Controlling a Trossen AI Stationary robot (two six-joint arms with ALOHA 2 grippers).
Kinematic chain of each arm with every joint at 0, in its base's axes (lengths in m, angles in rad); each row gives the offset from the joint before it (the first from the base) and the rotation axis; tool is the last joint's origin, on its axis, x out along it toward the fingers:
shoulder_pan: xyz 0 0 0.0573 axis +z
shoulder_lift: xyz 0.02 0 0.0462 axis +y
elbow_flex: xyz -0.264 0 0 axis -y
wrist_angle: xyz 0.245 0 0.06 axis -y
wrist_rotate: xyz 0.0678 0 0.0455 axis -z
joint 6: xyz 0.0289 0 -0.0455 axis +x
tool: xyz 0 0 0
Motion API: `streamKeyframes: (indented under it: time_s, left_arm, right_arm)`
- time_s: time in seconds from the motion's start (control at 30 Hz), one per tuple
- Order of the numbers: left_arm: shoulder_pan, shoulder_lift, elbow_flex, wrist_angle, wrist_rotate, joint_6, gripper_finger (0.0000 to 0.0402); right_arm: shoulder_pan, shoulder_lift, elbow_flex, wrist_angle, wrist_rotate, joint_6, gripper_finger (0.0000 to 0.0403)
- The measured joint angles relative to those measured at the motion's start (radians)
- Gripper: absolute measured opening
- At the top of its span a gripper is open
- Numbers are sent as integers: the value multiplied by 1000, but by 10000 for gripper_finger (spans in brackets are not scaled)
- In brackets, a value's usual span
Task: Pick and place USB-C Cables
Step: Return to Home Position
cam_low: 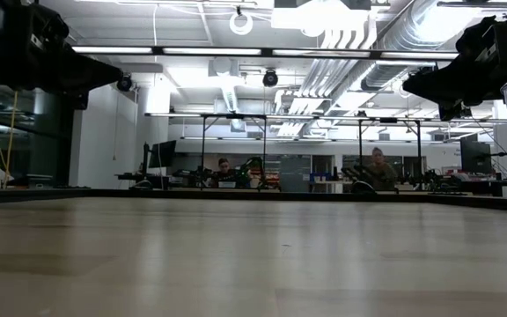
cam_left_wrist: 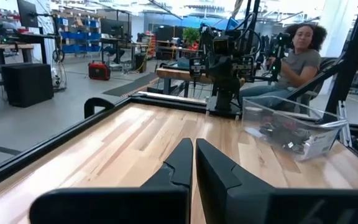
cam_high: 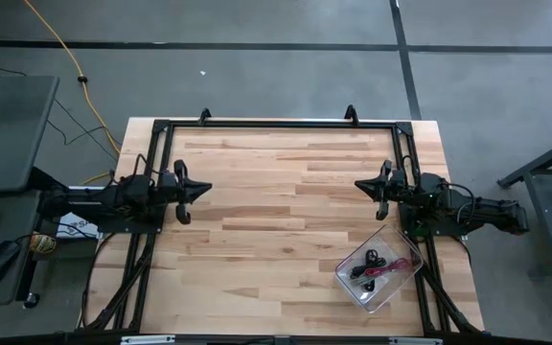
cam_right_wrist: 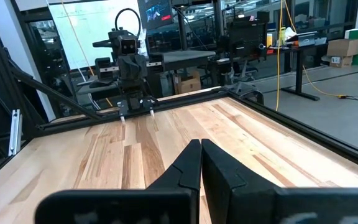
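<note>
Left gripper (cam_high: 206, 189) and right gripper (cam_high: 359, 185) each have fingers pressed together, holding nothing, at opposite table sides. USB-C Cables (cam_high: 377, 265) lie inside the transparent bin (cam_high: 349, 280) beside the right arm. No cable shows on the wooden table (cam_high: 276, 220), so placement appears complete.

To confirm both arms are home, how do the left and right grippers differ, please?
On the table, the left gripper sits left, the right gripper right. The bin of cables lies beside the right gripper, far from the left gripper. Both have shut, empty fingers, facing inward.
</note>
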Motion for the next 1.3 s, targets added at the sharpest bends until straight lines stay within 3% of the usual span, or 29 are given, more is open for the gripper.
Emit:
streamKeyframes:
  time_s: [1.3]
  left_arm:
    - [0, 30, 0, -20, 2, 0, 0]
  right_arm:
    - [0, 0, 0, 0, 0, 0, 4]
